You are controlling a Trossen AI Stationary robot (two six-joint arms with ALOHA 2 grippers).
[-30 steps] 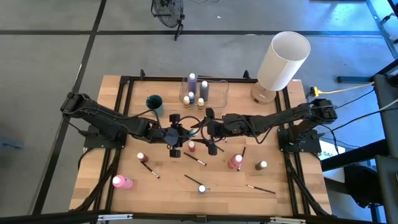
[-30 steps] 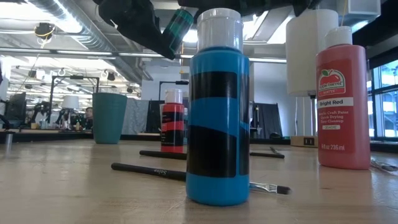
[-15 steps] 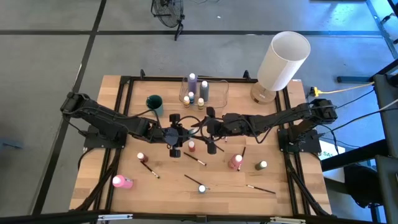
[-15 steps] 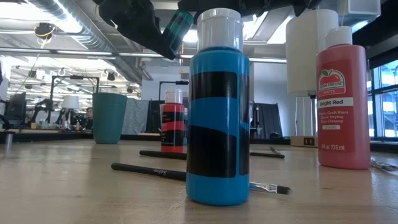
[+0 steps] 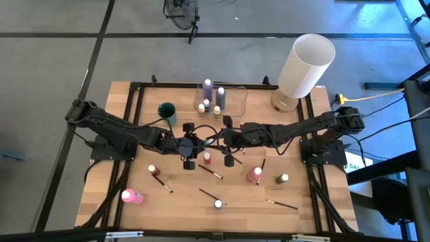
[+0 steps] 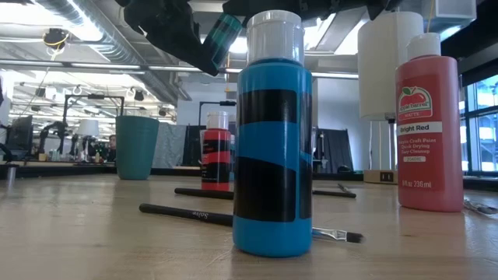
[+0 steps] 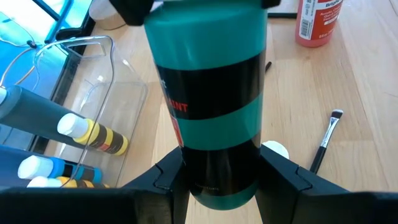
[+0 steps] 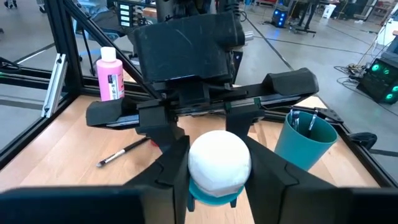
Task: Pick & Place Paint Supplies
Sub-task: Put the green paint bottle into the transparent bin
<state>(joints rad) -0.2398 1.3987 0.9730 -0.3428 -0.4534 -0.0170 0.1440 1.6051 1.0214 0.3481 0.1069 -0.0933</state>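
Teal with a black band, the bottle (image 7: 211, 106) hangs above the middle of the desk (image 5: 181, 215), pinched round its body by the left hand (image 7: 221, 176). The right hand (image 8: 219, 167) faces it, its fingers (image 8: 171, 162) set against either side of the white cap (image 8: 219, 155) – this looks like a hand-over.

To do it well, I judge the right hand should get a firm hold low on the cap, near the neck, before the left hand lets go. The cap is round and smooth, so a hold on its crown could slip. The left hand should then spread slowly and draw straight back, so the bottle does not tip.

Counted from above:
- one bottle held
- six bottles loose on the desk, one of them pink (image 5: 131, 196) and standing upright
- about five bottles in the clear container (image 5: 236, 101) – they overlap, so this is uncertain
- about five brushes (image 5: 210, 172) scattered on the desk
- one teal cup (image 5: 166, 109)
- one white cylinder (image 5: 306, 60)
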